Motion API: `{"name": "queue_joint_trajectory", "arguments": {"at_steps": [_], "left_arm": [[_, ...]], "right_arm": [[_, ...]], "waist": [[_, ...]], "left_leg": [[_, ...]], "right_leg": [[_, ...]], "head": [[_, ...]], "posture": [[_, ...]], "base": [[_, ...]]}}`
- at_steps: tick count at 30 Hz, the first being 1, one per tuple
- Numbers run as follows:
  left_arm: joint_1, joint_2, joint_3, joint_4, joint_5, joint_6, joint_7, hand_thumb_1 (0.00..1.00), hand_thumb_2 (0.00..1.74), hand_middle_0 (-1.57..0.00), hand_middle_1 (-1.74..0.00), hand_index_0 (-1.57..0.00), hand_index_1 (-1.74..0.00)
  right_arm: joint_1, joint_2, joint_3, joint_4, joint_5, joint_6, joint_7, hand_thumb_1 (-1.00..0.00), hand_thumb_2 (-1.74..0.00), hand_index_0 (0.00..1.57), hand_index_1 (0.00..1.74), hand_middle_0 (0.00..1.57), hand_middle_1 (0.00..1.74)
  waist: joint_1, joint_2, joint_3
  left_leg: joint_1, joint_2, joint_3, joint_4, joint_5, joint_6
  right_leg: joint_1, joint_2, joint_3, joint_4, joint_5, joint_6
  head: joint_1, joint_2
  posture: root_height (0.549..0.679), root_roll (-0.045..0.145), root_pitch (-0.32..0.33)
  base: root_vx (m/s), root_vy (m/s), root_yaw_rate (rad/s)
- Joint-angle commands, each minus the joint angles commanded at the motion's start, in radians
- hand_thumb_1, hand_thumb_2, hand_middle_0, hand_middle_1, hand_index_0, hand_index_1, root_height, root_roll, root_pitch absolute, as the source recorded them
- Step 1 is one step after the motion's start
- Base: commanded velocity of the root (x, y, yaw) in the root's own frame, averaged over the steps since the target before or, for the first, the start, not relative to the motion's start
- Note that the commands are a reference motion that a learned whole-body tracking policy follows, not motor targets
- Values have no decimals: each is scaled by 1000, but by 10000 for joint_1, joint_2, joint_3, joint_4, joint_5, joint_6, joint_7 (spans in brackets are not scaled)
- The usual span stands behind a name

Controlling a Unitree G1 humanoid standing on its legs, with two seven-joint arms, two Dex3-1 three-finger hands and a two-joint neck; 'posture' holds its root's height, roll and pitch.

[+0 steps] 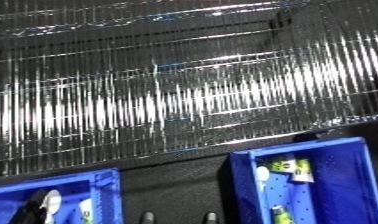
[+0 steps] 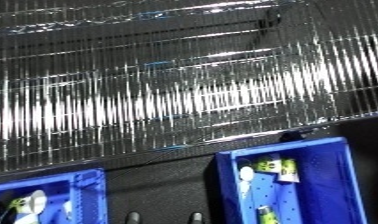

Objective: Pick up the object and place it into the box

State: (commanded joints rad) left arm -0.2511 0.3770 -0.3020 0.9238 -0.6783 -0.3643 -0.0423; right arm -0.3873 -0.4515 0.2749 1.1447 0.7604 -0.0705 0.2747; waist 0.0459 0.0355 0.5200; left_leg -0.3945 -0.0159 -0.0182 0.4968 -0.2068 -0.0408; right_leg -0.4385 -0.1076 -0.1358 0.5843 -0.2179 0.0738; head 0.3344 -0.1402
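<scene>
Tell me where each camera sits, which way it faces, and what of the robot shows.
Left eye view: on the head, looking down at two blue bins, left bin and right bin, before a shiny ribbed wall; a black gripper visible at the lower left.
Right eye view: same head, same aim, scene shifted slightly left; gripper at the lower left.
Shared: both bins, the wall.

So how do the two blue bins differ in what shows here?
The right bin shows most of its length, its far rim in view; the left bin is cut off by the picture's edges, only a corner showing. The right bin holds small white and yellow-green packets; the left bin holds a white rounded item. Both are blue with perforated floors.
</scene>
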Motion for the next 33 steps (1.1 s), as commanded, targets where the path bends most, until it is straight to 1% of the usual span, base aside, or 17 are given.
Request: {"name": "queue_joint_trajectory", "arguments": {"at_steps": [4, 7, 10, 12, 13, 14, 15, 16, 19, 21, 22, 23, 24, 27, 30, 33], "left_arm": [[55, -37, -25, 72, -8, 133, -99, 0, 0, 0, 0, 0, 0], [23, -78, -36, 275, 34, 365, -342, 0, 0, 0, 0, 0, 0], [-67, -133, -64, 625, 91, 678, -590, 0, 0, 0, 0, 0, 0], [-121, -178, -52, 954, 99, 901, -808, 0, 0, 0, 0, 0, 0], [-138, -201, -33, 1123, 103, 1007, -934, 0, 0, 0, 0, 0, 0], [-134, -230, -10, 1314, 103, 1126, -1085, 0, 0, 0, 0, 0, 0], [-121, -257, 11, 1493, 103, 1226, -1227, 0, 0, 0, 0, 0, 0], [-79, -284, 42, 1688, 104, 1333, -1396, 0, 0, 0, 0, 0, 0], [154, -345, 150, 2169, 167, 1592, -1848, 0, 0, 0, 0, 0, 0], [367, -376, 244, 2434, 348, 1707, -2059, 0, 0, 0, 0, 0, 0], [461, -391, 284, 2529, 456, 1742, -2106, 0, 0, 0, 0, 0, 0], [570, -413, 340, 2638, 579, 1796, -2144, 0, 0, 0, 0, 0, 0], [666, -435, 391, 2723, 675, 1854, -2165, 0, 0, 0, 0, 0, 0], [921, -521, 610, 2968, 962, 2096, -2220, 0, 0, 0, 0, 0, 0], [1135, -605, 789, 3199, 1291, 2384, -2312, 0, 0, 0, 0, 0, 0], [1290, -670, 911, 3414, 1592, 2694, -2404, 0, 0, 0, 0, 0, 0]], "right_arm": [[12, 34, 22, 116, -74, -31, 3, 0, 0, 0, 0, 0, 0], [0, 82, 8, 239, -86, -37, -5, 0, 0, 0, 0, 0, 0], [-45, 140, -11, 382, -43, -7, -27, 0, 0, 0, 0, 0, 0], [-57, 195, -39, 484, -38, 31, -48, 0, 0, 0, 0, 0, 0], [-45, 224, -57, 532, -50, 42, -53, 0, 0, 0, 0, 0, 0], [2, 259, -83, 590, -82, 49, -47, 0, 0, 0, 0, 0, 0], [60, 291, -107, 645, -116, 49, -35, 0, 0, 0, 0, 0, 0], [156, 332, -132, 710, -154, 38, -19, 0, 0, 0, 0, 0, 0], [531, 455, -219, 869, -290, -4, 41, 0, 0, 0, 0, 0, 0], [842, 560, -283, 960, -394, -27, 72, 0, 0, 0, 0, 0, 0], [975, 613, -307, 994, -437, -27, 73, 0, 0, 0, 0, 0, 0], [1131, 683, -337, 1038, -488, -15, 68, 0, 0, 0, 0, 0, 0], [1265, 742, -365, 1077, -532, 4, 64, 0, 0, 0, 0, 0, 0], [1623, 912, -486, 1248, -645, 96, 100, 0, 0, 0, 0, 0, 0], [1930, 1067, -600, 1451, -739, 172, 158, 0, 0, 0, 0, 0, 0], [2171, 1198, -697, 1624, -817, 252, 172, 0, 0, 0, 0, 0, 0]], "waist": [[-33, -3, 0], [-53, -13, 0], [-77, -17, 0], [-100, -21, -8], [-112, -25, -22], [-126, -34, -79], [-139, -42, -146], [-150, -56, -252], [-163, -112, -661], [-166, -162, -994], [-167, -184, -1145], [-169, -210, -1336], [-170, -232, -1505], [-165, -294, -2033], [-155, -330, -2536], [-139, -342, -2959]], "left_leg": [[65, 12, 42, 4, -32, 2], [207, 0, 53, -140, 16, 3], [439, -20, 44, -414, 119, -13], [707, -22, 20, -712, 221, -42], [865, -17, 7, -890, 280, -61], [1056, -2, -3, -1132, 355, -87], [1239, 15, -11, -1370, 430, -114], [1447, 43, -14, -1657, 516, -148], [2037, 140, -5, -2533, 777, -261], [2459, 231, 30, -3141, 960, -356], [2637, 273, 50, -3388, 1034, -397], [2856, 326, 77, -3693, 1123, -447], [3048, 372, 100, -3958, 1201, -491], [3604, 510, 200, -4702, 1402, -615], [4040, 647, 326, -5260, 1564, -710], [4340, 786, 475, -5631, 1687, -782]], "right_leg": [[56, 38, 38, -42, -3, -22], [172, 85, 74, -178, 26, -20], [357, 123, 109, -403, 82, -1], [582, 135, 127, -631, 125, 25], [716, 136, 134, -765, 149, 41], [886, 136, 135, -961, 186, 65], [1049, 133, 134, -1159, 226, 89], [1240, 127, 126, -1406, 277, 120], [1840, 98, 67, -2216, 450, 225], [2326, 87, 14, -2842, 586, 304], [2546, 89, -5, -3117, 648, 335], [2817, 91, -26, -3456, 726, 371], [3057, 95, -45, -3752, 797, 401], [3744, 88, -95, -4576, 994, 491], [4275, 61, -153, -5235, 1193, 579], [4622, -5, -229, -5688, 1378, 666]], "head": [[16, -214], [-162, -552], [-329, -1156], [-556, -1648], [-606, -1719], [-778, -2033], [-823, -2103], [-980, -2338], [-1251, -2805], [-1469, -3176], [-1523, -3272], [-1712, -3505], [-1786, -3568], [-2169, -4080], [-2415, -4506], [-2728, -4918]], "posture": [[654, 44, 78], [655, 45, 76], [657, 46, 71], [659, 45, 64], [660, 45, 60], [661, 45, 56], [663, 45, 53], [664, 45, 51], [669, 45, 47], [672, 45, 45], [673, 45, 44], [675, 44, 42], [676, 44, 41], [677, 41, 36], [677, 38, 30], [677, 34, 24]], "base": [[1, 1, -64], [5, -9, -44], [-7, -14, -36], [5, -15, -30], [19, -13, -28], [46, -11, -31], [51, -9, -29], [76, -9, -32], [93, -12, -30], [114, -17, -31], [102, -16, -22], [128, -18, -33], [109, -16, -32], [118, -11, -49], [99, -4, -37], [65, 4, -28]]}}
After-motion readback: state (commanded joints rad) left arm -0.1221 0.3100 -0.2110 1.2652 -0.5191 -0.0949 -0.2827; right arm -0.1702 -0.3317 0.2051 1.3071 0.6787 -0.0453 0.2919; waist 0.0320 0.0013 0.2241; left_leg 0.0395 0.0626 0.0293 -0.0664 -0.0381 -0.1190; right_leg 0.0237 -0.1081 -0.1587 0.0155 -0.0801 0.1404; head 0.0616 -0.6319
